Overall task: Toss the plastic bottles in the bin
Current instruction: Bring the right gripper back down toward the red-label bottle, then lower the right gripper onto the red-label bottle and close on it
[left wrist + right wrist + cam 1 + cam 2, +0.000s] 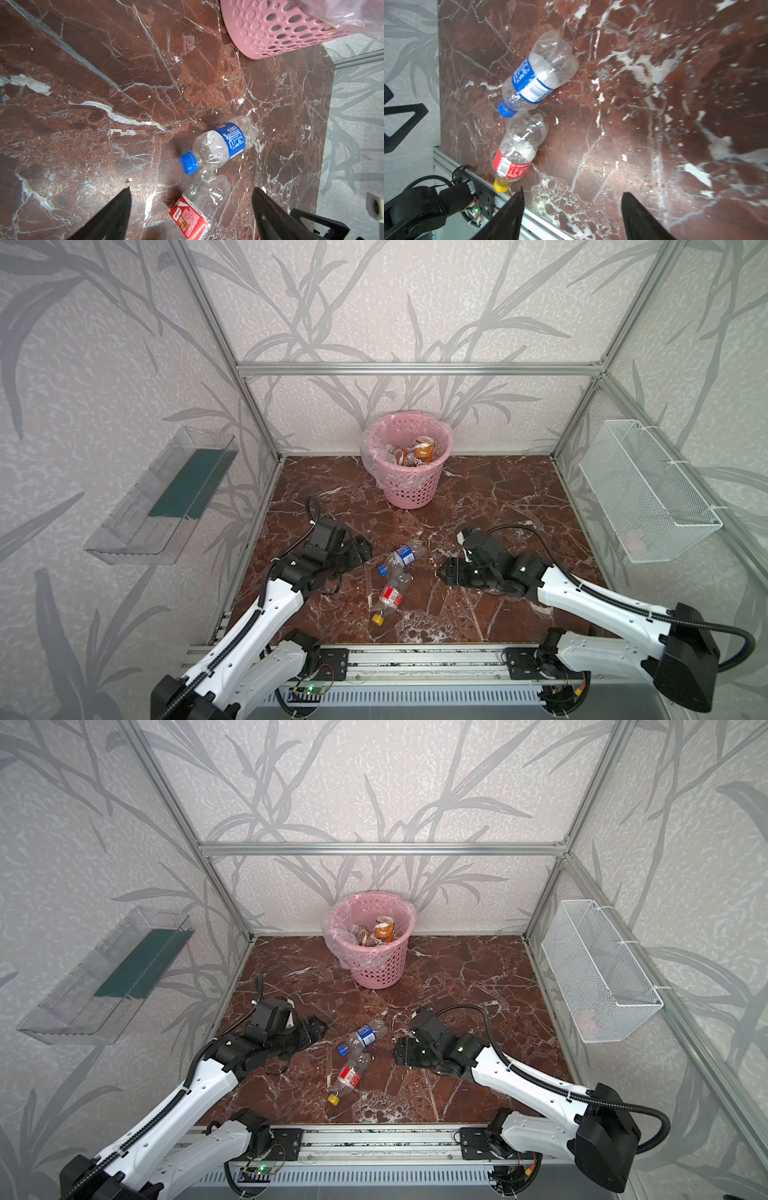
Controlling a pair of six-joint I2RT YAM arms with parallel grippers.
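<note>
In both top views the round pink perforated plastic bin [411,489], bag-lined and holding orange-wrapped bottles [424,452], stood at twelve o'clock on the red-brown marble tabletop [498,497]. Near the centre lay the clear blue-labelled plastic bottle [402,555], with the clear red-labelled plastic bottle [390,596] just beside it at six o'clock. The left gripper [368,548] hung at their nine o'clock and the right gripper [442,572] at three, probably one bottle each.

The left wrist view showed its jaws apart and empty, flanking the red-labelled bottle.

The right wrist view showed jaws apart and empty, short of both bottles.

Leaf-patterned walls [374,302] enclosed the table.
</note>
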